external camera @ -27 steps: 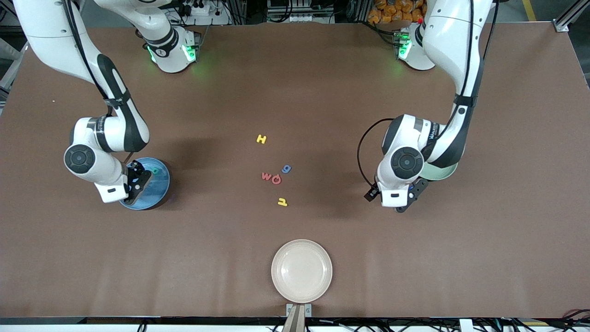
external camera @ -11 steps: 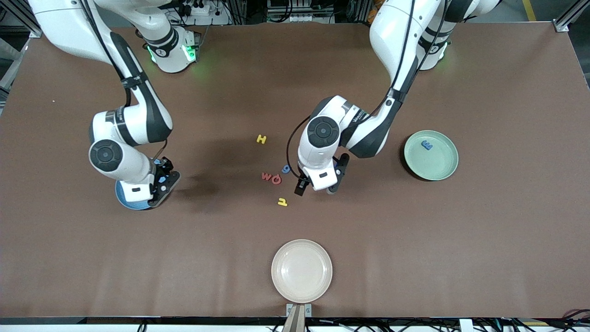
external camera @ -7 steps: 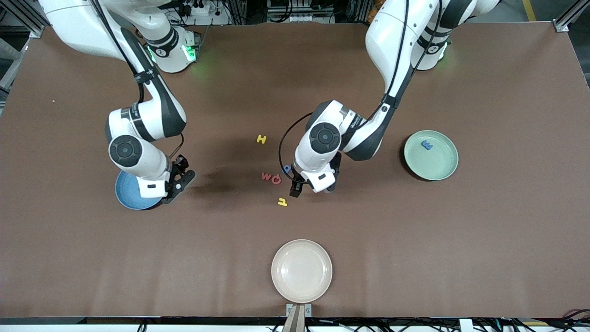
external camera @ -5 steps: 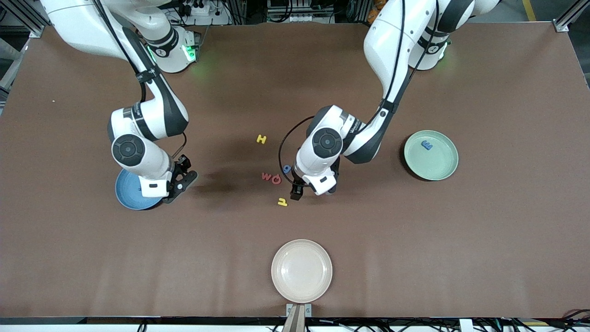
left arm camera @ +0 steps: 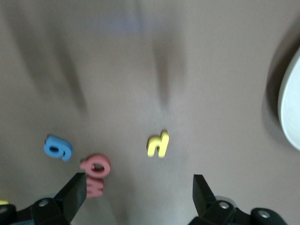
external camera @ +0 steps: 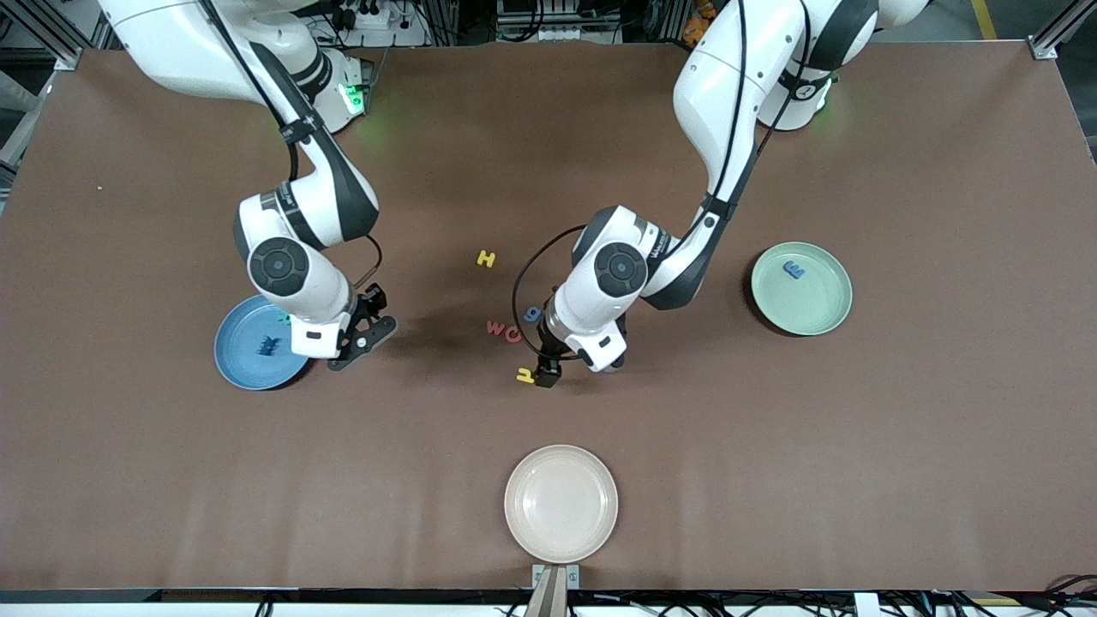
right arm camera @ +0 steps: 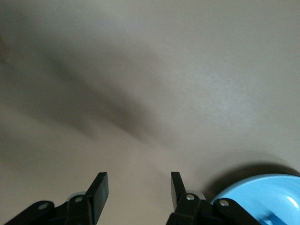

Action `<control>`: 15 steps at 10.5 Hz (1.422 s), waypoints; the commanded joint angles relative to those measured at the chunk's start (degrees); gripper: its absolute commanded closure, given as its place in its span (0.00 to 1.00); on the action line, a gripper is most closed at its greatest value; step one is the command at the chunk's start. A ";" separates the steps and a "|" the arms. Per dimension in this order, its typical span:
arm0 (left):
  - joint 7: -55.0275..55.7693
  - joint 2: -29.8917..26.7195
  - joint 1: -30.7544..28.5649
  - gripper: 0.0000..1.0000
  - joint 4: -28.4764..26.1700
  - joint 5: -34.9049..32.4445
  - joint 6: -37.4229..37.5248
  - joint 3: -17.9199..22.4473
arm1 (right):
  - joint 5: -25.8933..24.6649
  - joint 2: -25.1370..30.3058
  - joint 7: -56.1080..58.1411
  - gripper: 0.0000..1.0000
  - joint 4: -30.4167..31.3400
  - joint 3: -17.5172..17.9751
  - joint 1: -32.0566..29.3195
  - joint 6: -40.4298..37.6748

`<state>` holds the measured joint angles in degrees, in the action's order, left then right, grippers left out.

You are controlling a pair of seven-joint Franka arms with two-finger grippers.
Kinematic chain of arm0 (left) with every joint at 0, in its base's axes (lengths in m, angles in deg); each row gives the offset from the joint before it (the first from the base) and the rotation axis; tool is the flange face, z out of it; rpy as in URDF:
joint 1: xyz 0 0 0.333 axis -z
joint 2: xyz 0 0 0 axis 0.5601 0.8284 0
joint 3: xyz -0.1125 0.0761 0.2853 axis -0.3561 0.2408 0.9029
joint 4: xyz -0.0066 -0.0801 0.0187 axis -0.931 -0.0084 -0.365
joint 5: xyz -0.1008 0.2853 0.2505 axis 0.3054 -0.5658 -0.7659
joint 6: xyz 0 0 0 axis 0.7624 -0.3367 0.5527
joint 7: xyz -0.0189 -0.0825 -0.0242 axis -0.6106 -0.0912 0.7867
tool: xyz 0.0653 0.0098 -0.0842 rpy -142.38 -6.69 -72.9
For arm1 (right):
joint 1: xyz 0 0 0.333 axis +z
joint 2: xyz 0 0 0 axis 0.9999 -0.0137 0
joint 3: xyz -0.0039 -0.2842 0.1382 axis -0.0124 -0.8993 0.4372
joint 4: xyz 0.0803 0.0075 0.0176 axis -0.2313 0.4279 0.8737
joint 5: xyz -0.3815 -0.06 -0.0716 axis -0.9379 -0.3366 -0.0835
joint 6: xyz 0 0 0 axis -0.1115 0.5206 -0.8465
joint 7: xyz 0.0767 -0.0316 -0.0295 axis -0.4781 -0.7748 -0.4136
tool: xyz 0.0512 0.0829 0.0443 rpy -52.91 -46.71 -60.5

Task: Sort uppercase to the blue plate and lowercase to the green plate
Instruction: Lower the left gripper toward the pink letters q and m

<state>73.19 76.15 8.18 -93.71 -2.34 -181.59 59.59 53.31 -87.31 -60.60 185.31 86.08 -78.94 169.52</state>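
While both arms reach over the brown tabletop [external camera: 857,446], the scene reads view by view.

Front view, left gripper [external camera: 561,364]: low over the tabletop just beside the yellow h [external camera: 524,374], jaws spread wide, nothing between them.
Front view, right gripper [external camera: 364,332]: over bare tabletop just beside the blue plate [external camera: 236,364], toward the middle of the table, jaws partly apart and empty.
Front view, blue plate: at the right arm's end; it carries the blue W [external camera: 267,346] and the teal-green R [external camera: 282,319], which the arm partly hides.
Front view, green plate [external camera: 814,308]: at the left arm's end, with the blue m [external camera: 794,270] lying in it.
Front view, loose letters: mid-table, the yellow H [external camera: 486,258] lies farthest from the camera; the blue g [external camera: 532,314] sits beside the left arm's wrist; the red w [external camera: 495,327] and red Q [external camera: 513,335] touch each other; the yellow h lies nearest the camera.
Front view, cream-white plate [external camera: 560,501]: at the table's near edge, holding nothing.

Left wrist view, fingers [left arm camera: 75,194]: wide apart and empty, above the tabletop.
Left wrist view, letters: yellow h [left arm camera: 158,144] ahead between the fingers' line; red Q [left arm camera: 96,166] touching red w [left arm camera: 94,186]; blue g [left arm camera: 58,147] near them; cream-white plate's rim [left arm camera: 288,112] at the frame edge.

Right wrist view, fingers [right arm camera: 98,194]: moderately apart, gripping nothing, over bare tabletop.
Right wrist view, blue plate [right arm camera: 255,197]: its rim shows at the corner.
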 commanded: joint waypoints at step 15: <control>-2.96 7.85 2.84 0.00 0.95 1.56 -9.17 -6.50 | -5.03 0.91 -9.68 0.29 1.41 0.40 0.80 3.12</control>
<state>72.05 83.31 10.84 -93.73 -2.32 -190.28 53.10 49.32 -87.30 -69.21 185.54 86.13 -77.23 171.87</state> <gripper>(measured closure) 0.000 0.286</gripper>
